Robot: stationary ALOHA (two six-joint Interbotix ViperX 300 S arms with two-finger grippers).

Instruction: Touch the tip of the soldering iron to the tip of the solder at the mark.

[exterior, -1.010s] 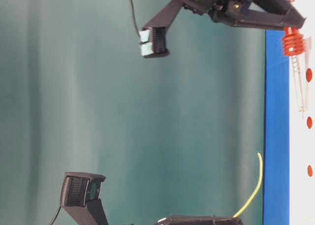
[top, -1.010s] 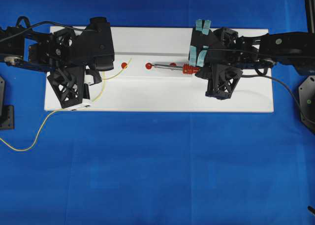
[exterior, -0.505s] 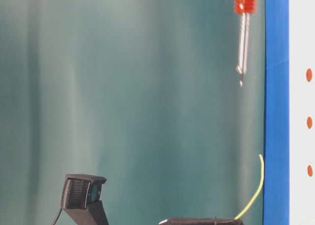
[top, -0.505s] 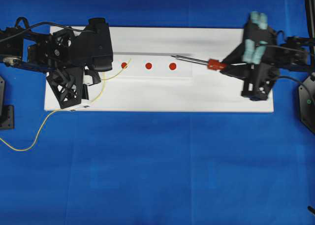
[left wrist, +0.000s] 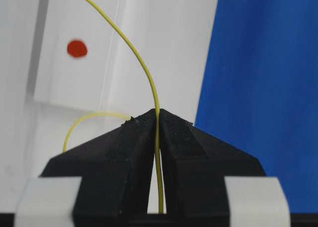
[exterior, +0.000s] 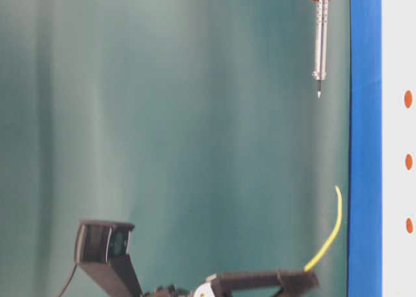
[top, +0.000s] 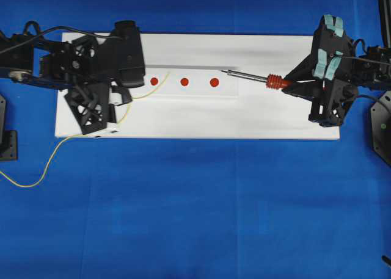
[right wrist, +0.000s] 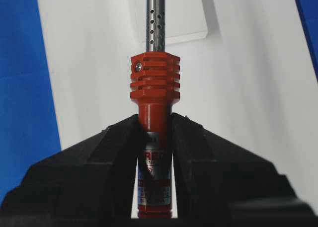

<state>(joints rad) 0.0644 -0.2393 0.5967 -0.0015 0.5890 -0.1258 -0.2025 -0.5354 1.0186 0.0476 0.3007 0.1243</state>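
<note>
Since a second ago the soldering iron has come up off the white board and back toward the right gripper, which clamps its orange handle. Ahead of the left gripper, pinched on the solder, that wire's tip hovers by the left red mark. Springy wire, long lever: tips could easily miss.

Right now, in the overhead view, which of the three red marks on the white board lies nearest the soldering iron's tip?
The rightmost red mark: it sits just left of the soldering iron tip, while the other two lie further left, toward the solder.
</note>
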